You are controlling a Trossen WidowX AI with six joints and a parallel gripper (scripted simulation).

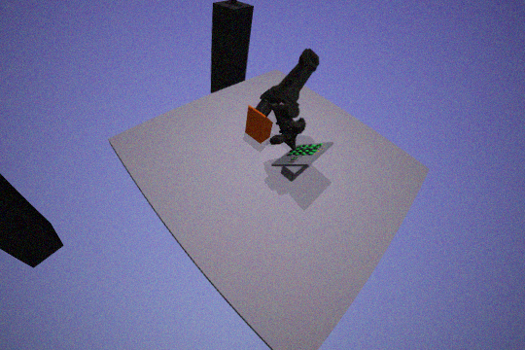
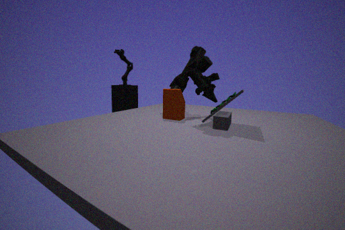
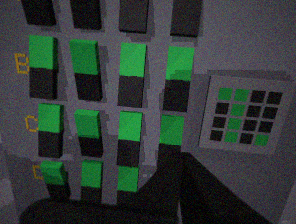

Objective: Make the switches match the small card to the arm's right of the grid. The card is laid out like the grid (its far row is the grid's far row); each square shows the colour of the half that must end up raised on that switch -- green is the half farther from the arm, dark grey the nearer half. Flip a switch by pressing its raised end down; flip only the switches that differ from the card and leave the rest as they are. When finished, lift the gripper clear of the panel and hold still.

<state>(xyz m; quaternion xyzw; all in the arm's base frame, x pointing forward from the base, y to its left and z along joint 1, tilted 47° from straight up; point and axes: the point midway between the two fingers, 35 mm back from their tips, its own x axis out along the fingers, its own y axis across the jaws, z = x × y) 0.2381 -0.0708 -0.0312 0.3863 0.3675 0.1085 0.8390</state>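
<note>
The tilted grey panel (image 1: 282, 162) (image 2: 240, 92) (image 3: 240, 30) carries rows of green-and-dark rocker switches; letters B, C and a partly cut D show in the wrist view. My gripper (image 1: 294, 148) (image 2: 216, 101) (image 3: 179, 159) is shut and empty, its tip by the dark half of the rightmost row C switch (image 3: 172, 131). Contact cannot be told. It hides row D's rightmost switch. The card (image 3: 211, 107) shows, far row first and left to right: green, green, dark, dark; dark, green, dark, dark; the same again; dark, green, dark, green. Which halves are raised is hard to tell; the farthest row is cut off.
An orange block (image 1: 259, 125) (image 2: 173, 105) stands on the table (image 1: 219, 189) (image 2: 144, 168) beside the arm. A grey box (image 1: 290, 173) (image 2: 222, 121) sits beneath the panel. A black pedestal (image 1: 230, 45) (image 2: 124, 98) with another arm stands beyond the table.
</note>
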